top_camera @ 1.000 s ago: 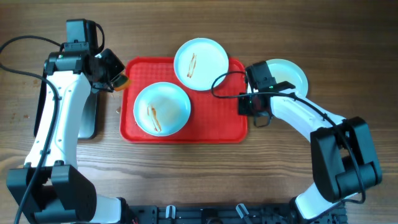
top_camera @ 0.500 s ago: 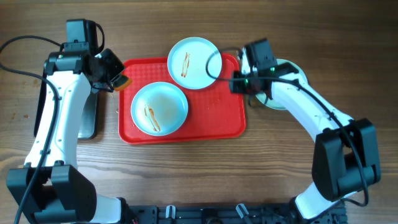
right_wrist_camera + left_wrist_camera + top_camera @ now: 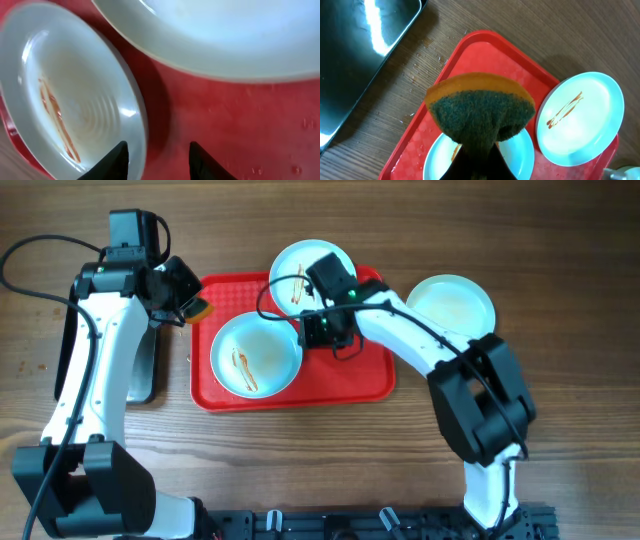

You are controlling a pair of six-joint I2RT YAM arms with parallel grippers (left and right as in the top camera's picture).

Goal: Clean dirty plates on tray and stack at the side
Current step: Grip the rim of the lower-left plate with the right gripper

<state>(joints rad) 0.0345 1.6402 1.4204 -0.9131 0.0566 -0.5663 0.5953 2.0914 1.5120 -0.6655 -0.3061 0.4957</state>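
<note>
Left jaws clamped on sponge (image 3: pixel 480 110), largely hidden; right jaws parted, empty, only tips visible over tray (image 3: pixel 225 115)

A red tray (image 3: pixel 352 376) is pictured on a brown wood-grain table (image 3: pixel 300 465). The upper-centre plate (image 3: pixel 288 268) and the centre-left plate (image 3: pixel 262 345), both white with pale bluish rims, are marked by thin orange-brown streaks; the upper-right plate (image 3: pixel 452 305), in the same white, is tinged faintly tan at its centre. An orange sponge (image 3: pixel 480 107) with a dark green scouring face is shown in the left wrist view, a glossy black pan (image 3: pixel 355 55) at upper left. The left arm (image 3: pixel 95 350) and right arm (image 3: pixel 420 340) are finished in white with black joints.
</note>
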